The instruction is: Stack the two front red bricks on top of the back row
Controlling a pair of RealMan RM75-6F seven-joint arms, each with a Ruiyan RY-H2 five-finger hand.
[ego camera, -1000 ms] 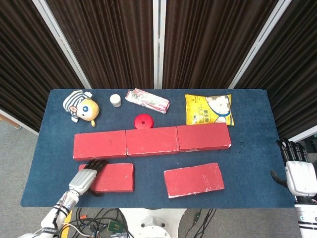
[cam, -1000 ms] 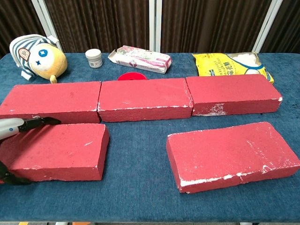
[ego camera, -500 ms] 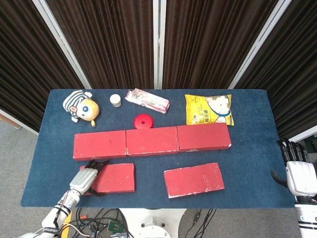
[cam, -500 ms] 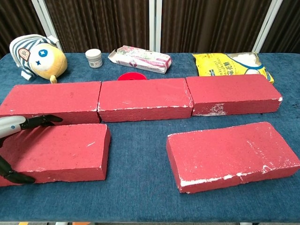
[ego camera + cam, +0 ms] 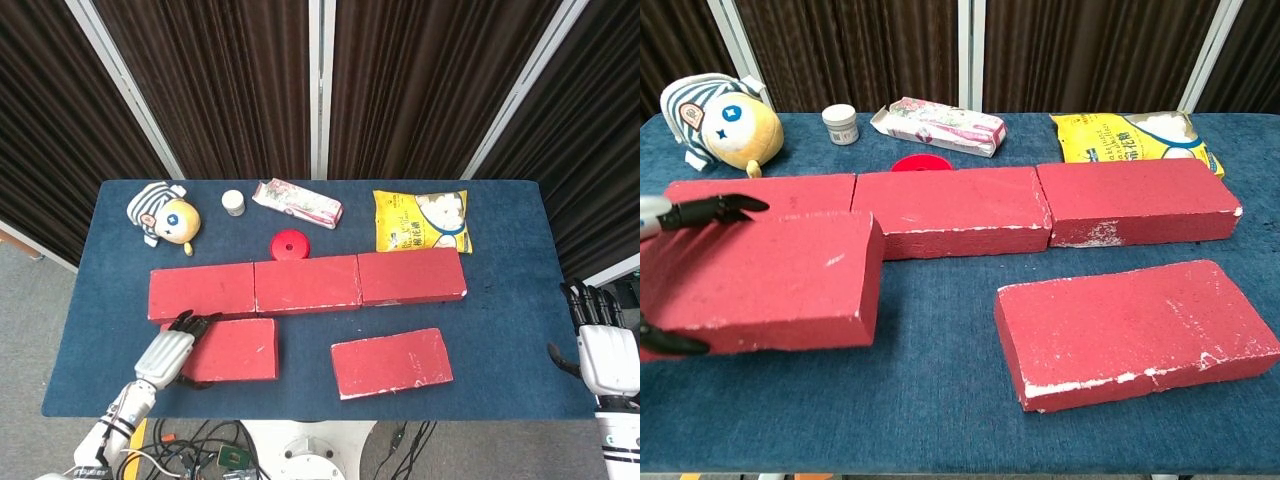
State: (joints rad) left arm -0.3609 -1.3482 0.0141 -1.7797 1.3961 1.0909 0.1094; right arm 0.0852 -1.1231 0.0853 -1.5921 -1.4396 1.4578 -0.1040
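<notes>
I have the left hand [image 5: 172, 348] gripping the left front brick [image 5: 232, 349] by its left end, fingers over the far edge and thumb under the near one; the brick is lifted off the blue table [image 5: 500, 340], just in front of the back row [image 5: 306, 284] and overlapping its left end in the chest view. The right front brick [image 5: 392, 362] lies flat, apart from that row. My right hand [image 5: 605, 352] hangs unclenched off the table's right edge.

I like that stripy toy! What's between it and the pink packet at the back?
A small white jar sits between the striped toy and the pink packet, apart from both. Both views show it.
</notes>
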